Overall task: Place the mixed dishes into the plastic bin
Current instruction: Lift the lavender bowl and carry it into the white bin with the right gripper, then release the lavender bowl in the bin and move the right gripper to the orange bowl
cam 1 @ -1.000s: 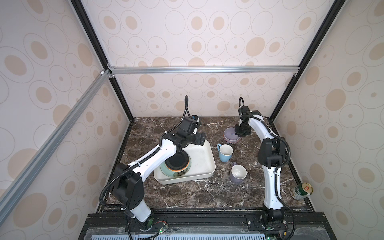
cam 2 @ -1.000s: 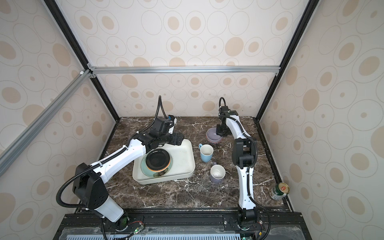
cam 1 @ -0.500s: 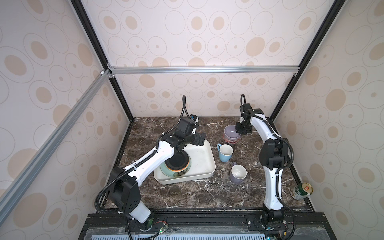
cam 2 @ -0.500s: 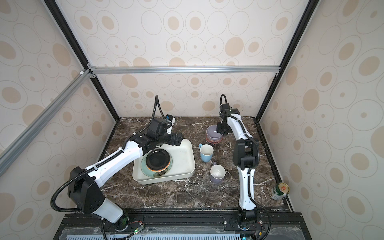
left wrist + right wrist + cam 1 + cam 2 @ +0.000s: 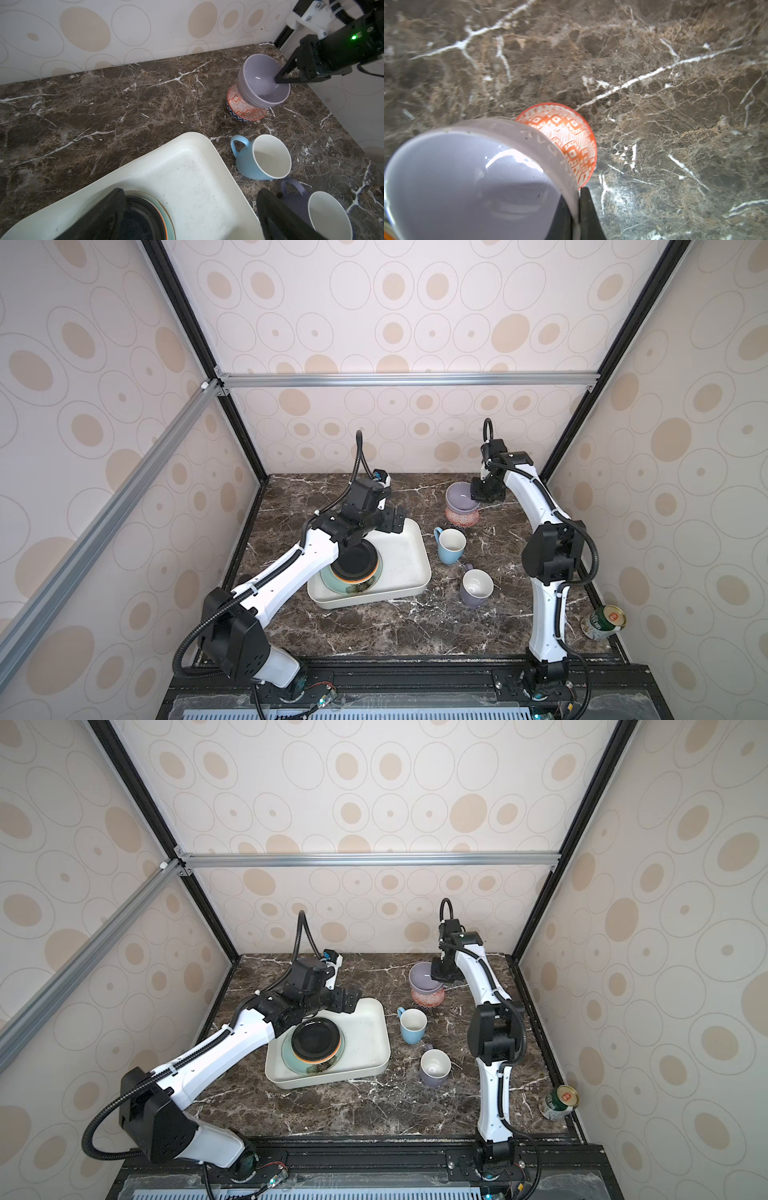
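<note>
Presently, both top views show one plastic bin at centre frame, holding two visible plates: a black orange-rimmed plate stacked on a teal plate in its left half; the right half lies bare. Two bowls are at upper right of centre. The right gripper is clamped on the rim of the lavender bowl, which hangs tilted above the red-patterned bowl. Two mugs stand right of the bin: a light blue mug just beside its rim and a purple mug nearer the lower frame. The left gripper hangs spread wide and empty over the bin's far rim. One tin can sits at the table's lower right edge, well apart. Bare marble lies below the bin.
</note>
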Available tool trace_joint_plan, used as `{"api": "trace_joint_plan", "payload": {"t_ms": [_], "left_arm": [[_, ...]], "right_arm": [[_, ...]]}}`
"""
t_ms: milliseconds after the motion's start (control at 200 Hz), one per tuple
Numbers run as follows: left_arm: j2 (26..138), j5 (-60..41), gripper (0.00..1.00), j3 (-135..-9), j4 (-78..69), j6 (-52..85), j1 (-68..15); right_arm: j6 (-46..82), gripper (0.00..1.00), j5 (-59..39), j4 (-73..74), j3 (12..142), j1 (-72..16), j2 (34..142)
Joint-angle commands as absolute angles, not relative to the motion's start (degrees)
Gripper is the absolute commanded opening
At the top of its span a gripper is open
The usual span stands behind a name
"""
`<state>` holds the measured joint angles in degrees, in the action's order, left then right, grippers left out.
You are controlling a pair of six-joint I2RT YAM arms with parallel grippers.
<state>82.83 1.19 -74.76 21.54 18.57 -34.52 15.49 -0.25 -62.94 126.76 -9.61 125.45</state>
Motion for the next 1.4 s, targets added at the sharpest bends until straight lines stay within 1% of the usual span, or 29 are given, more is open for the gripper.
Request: {"api": "trace_joint_plan", "payload": {"t_ms": [0,95,115,295,550,795,1100,1330,1395], "left_arm": [[78.7,3.6,0.99,-72.5,21.6,18.3,-34.9],[75.2,4.7,0.99,-69.8,22.0,18.8,-34.7],[74.4,4.9,0.99,-69.2,22.0,18.9,-34.8],[66.4,7.8,0.99,-64.3,24.3,20.3,-34.7],[57.4,11.0,0.99,-61.3,28.4,20.6,-34.7],[55.7,10.9,0.99,-59.3,29.3,21.0,-34.6],[57.3,11.0,0.99,-59.4,28.4,20.1,-34.5],[59.0,10.5,0.99,-59.5,27.1,20.1,-34.5],[59.4,10.4,0.99,-59.5,26.8,20.1,-34.4]], "right_arm": [[14.7,0.0,-1.6,-64.1,128.3,-13.1,120.5],[14.8,0.0,-1.8,-63.8,127.5,-15.7,119.6],[14.8,0.0,-1.8,-63.7,127.2,-17.8,119.5],[15.6,0.0,-1.0,-61.1,124.0,-25.8,119.5],[16.5,0.0,-0.6,-60.2,125.6,-33.6,126.6],[17.3,0.0,-0.1,-59.3,127.8,-34.5,132.5],[16.8,0.0,-0.3,-60.8,131.2,-34.5,137.5],[15.7,0.1,1.7,-61.3,134.4,-34.4,138.5],[15.4,0.17,2.0,-61.7,135.0,-34.4,138.3]]}}
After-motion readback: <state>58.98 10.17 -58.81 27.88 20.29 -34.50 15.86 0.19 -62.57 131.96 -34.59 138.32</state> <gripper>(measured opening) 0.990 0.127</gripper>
